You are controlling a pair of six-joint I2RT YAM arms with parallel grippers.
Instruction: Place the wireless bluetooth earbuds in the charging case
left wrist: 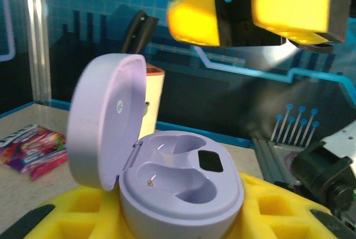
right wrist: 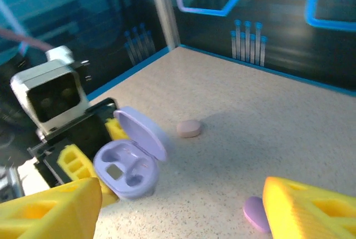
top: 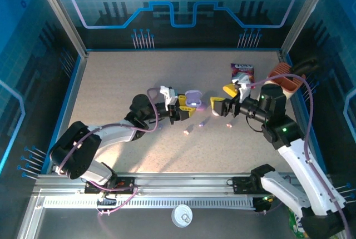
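Note:
The charging case is a lilac oval with its lid flipped up, and my left gripper is shut on its base. In the left wrist view both wells of the case are empty between the yellow fingers. My right gripper hovers just right of the case, open, with nothing between its fingers. Four earbuds lie loose on the table in front: a pinkish one, a purple one, a pink one and a lilac one by my left arm. The right wrist view shows the case, a pink earbud and a purple earbud.
A candy packet lies at the back right, and a brown-orange object sits beside it against the right wall. Blue walls enclose the table on three sides. A white round can sits in front of the rail between the arm bases.

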